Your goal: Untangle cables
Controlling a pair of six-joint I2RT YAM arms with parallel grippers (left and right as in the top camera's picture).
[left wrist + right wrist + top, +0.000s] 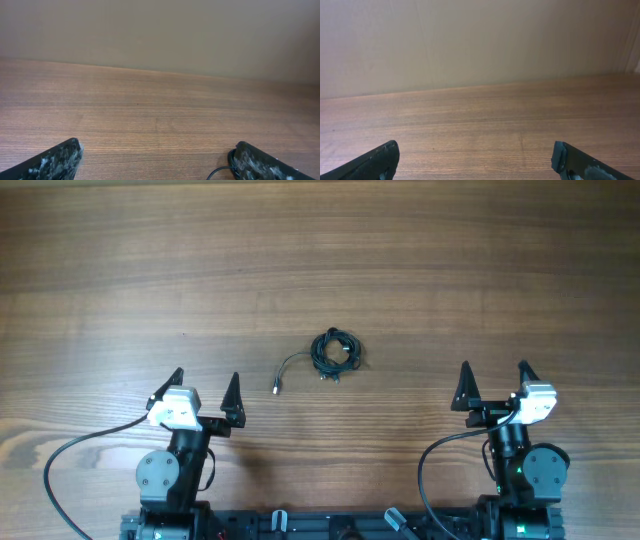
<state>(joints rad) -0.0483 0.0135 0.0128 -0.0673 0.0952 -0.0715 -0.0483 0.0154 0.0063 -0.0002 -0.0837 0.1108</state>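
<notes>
Our left gripper rests near the front edge of the table, its jaws spread wide with nothing between them. Near the middle we see the cables bunched in a small tangled coil on the wood. One loose end trails left to a silvery tip. The coil lies well apart from both arms. Our right gripper is also spread wide and holds nothing.
</notes>
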